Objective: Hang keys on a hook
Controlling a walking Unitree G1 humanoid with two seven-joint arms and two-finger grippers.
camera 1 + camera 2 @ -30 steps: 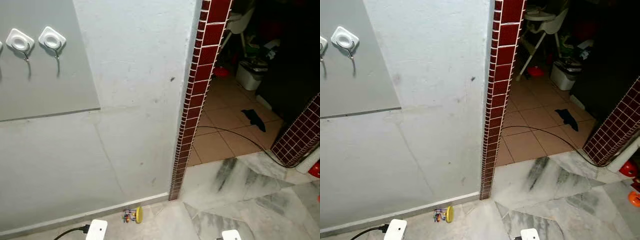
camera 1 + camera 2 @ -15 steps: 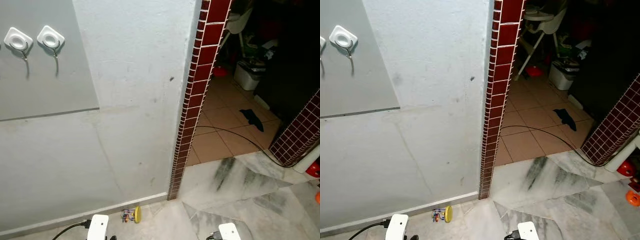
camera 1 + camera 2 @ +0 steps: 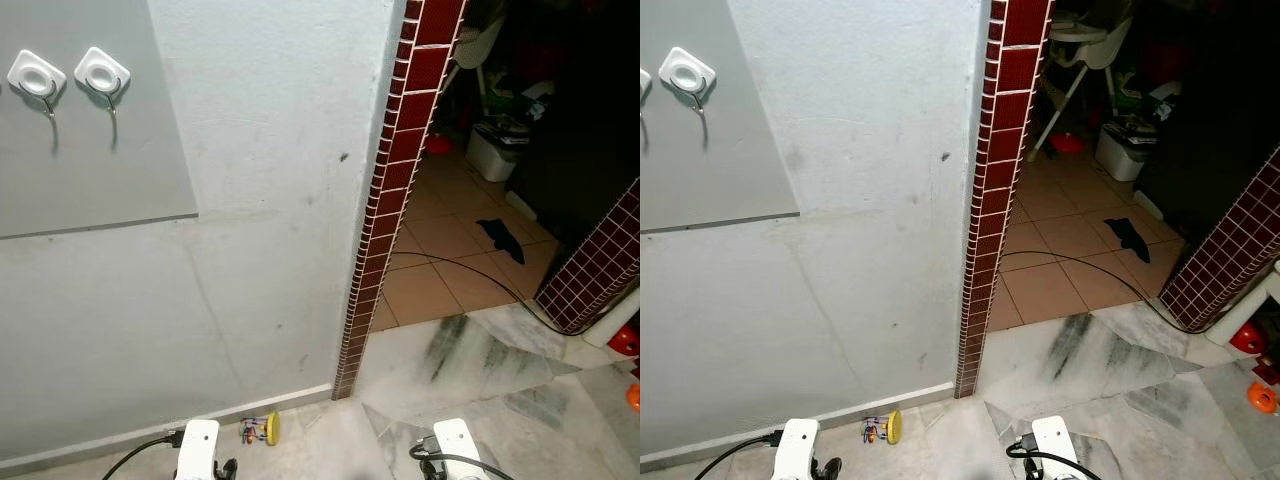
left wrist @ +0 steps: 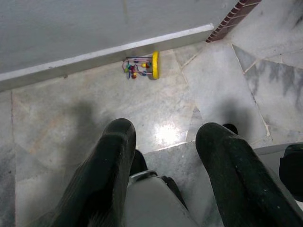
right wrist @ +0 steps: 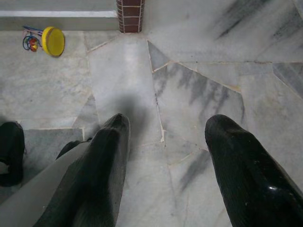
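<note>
A pale plastered wall (image 3: 260, 200) fills most of the scene, ending at a vertical strip of dark red tiles (image 3: 390, 190) that edges a doorway into a dim room with a tan tiled floor (image 3: 440, 270). High on the wall, a smooth grey panel (image 3: 100, 170) carries white square adhesive hooks with metal prongs (image 3: 102, 74), side by side; the two in full view hang bare. Below, the floor is grey-veined marble in irregular slabs (image 3: 480, 370). On that floor, just beside the white skirting at the foot of the wall, lies a small bead toy with colourful wires on a round yellow base (image 3: 262, 429), a little way from the red tile strip. Both arms hang low with their white wrists at the lower edge of the head views. The left hand (image 4: 163, 142) points down at the marble, its two black fingers (image 4: 113, 156) spread apart and holding nothing, with the bead toy on the floor ahead of it. The right hand (image 5: 165, 137) also points at the floor, its black fingers (image 5: 236, 161) spread wide and empty, the bead toy off to one side near the skirting. Beyond the doorway a black cable (image 3: 470, 275) trails across the tan tiles, and a dark cloth (image 3: 500, 238) lies nearby.
</note>
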